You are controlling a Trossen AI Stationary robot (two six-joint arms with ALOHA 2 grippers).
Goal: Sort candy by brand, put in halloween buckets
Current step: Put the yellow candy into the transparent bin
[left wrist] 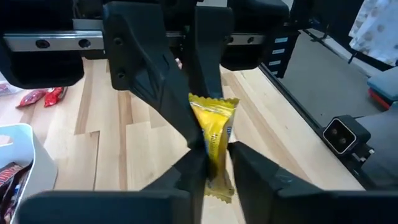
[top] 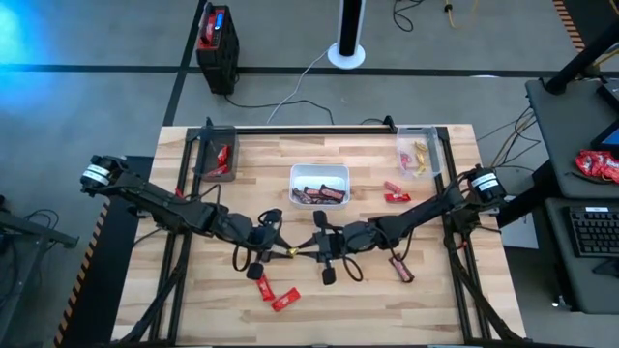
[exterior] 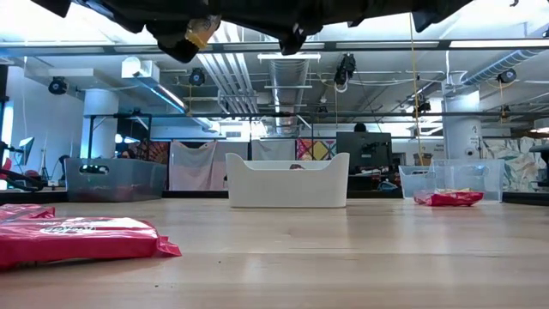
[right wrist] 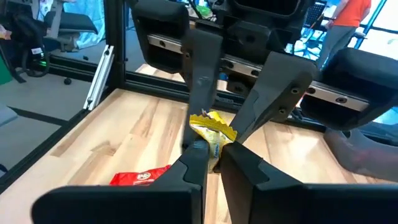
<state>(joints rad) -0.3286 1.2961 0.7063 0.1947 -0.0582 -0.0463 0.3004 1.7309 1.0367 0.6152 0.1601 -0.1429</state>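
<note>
A small yellow-gold candy (top: 292,251) hangs above the middle of the table, between my two grippers, which meet tip to tip. My left gripper (left wrist: 215,157) comes from the table's left and my right gripper (right wrist: 213,155) from its right; the right is shut on this candy and the left is opening. The candy also shows at the top of the low view (exterior: 202,31). Of the buckets, the white tray (top: 319,168) holds brown bars, the left tub (top: 204,155) holds red candy, and the right tub (top: 432,155) holds yellow-gold pieces. My left gripper is letting go of one end of the yellow wrapper (left wrist: 217,171) between its two fingers. The fingers come from the table's left, slanting a little downward. The candy is clear of the table. My right gripper pinches the wrapper's other end (right wrist: 215,142) between its two fingers, coming level from the table's right, opposite the left fingers.
Loose red candies lie near the front (top: 263,286) (top: 283,301) and to the right of the tray (top: 395,191). A brown bar (top: 400,268) lies under the right arm. In the low view a red candy (exterior: 77,239) lies close at the left.
</note>
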